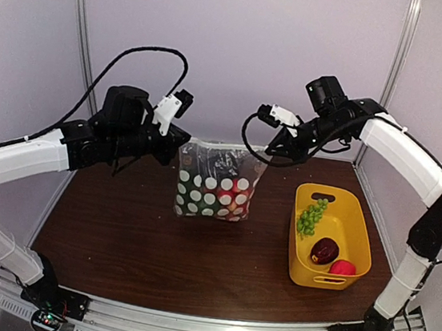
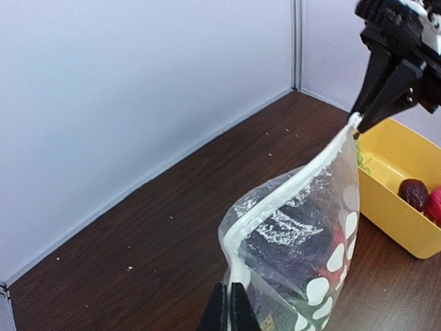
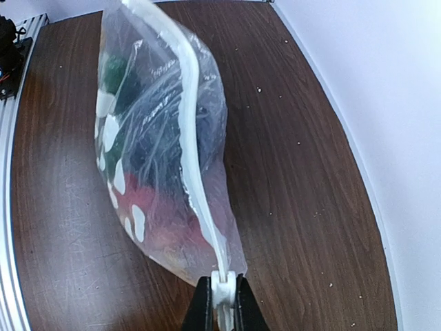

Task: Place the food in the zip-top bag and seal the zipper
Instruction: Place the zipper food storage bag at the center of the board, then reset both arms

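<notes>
**Q:** Where did the zip-top bag (image 1: 212, 182) lie relative to the jaws?

**A:** Between the 2 pairs. The left gripper (image 1: 178, 144) gripped 1 end of the zipper (image 1: 223, 144) and the right gripper (image 1: 270, 151) gripped the other. Both pairs of jaws were closed tight on the white strip. The strip ran from one pair across to the other, and the bag's dotted body sagged below them over the table (image 1: 115, 241).

**Q:** What did the wrist cameras show that the top camera did not?

**A:** The left wrist view showed its own fingers (image 2: 217, 314) pressed together on the strip, with the right jaws nipping the far corner. The right wrist view showed the strip wedged between its shut fingers (image 3: 201, 307) and curving away. Dark and red food (image 3: 162, 231) was blurred behind the plastic.

**Q:** And the top camera alone?

**A:** It showed the whole yellow tub (image 1: 360, 231), below and outside the right jaws and apart from the bag. The tub held green grapes (image 1: 312, 215), 1 eggplant (image 1: 324, 250) and 1 red piece (image 1: 342, 268). No view settled whether the zipper was sealed along its length, or whether the bag's bottom touched the table.
</notes>
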Action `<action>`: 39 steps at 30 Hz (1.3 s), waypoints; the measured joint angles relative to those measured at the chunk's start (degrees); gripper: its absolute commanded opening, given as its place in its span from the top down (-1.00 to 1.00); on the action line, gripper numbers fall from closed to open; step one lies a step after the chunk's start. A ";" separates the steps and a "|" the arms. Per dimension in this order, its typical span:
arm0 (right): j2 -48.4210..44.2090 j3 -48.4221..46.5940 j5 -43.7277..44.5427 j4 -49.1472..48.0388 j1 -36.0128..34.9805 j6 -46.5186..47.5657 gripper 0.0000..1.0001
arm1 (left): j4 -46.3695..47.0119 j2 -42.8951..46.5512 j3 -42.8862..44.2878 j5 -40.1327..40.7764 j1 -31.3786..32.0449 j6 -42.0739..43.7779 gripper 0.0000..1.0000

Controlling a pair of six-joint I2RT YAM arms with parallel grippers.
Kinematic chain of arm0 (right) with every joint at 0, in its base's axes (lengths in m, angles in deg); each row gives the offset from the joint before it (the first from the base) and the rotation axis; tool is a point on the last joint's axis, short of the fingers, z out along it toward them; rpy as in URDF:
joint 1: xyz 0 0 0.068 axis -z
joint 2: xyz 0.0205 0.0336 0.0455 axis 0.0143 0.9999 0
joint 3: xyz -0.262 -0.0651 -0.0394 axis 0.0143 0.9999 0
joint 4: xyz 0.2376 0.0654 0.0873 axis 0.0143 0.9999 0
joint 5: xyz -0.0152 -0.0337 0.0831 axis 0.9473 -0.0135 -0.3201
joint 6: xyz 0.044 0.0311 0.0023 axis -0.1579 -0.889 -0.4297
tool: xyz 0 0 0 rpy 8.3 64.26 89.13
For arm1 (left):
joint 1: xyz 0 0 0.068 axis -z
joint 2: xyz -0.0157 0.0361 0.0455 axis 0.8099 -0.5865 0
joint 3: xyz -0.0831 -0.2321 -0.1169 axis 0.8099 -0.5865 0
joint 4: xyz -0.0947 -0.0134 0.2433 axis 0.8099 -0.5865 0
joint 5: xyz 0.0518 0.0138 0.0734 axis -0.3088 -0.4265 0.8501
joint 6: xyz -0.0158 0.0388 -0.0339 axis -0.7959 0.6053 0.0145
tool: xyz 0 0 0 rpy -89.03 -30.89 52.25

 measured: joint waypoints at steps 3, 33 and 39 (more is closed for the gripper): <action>-1.68 2.27 0.50 -1.64 0.37 0.70 0.97 | 1.33 0.44 1.03 -0.79 -1.60 0.55 0.99; -30.88 32.39 5.97 -21.09 19.96 -23.98 -0.99 | -5.53 3.45 -2.56 16.02 -1.90 -5.33 -0.95; -39.21 38.49 26.88 -28.76 20.26 -30.51 -0.99 | -4.92 3.32 0.20 20.15 -2.12 -3.30 -0.95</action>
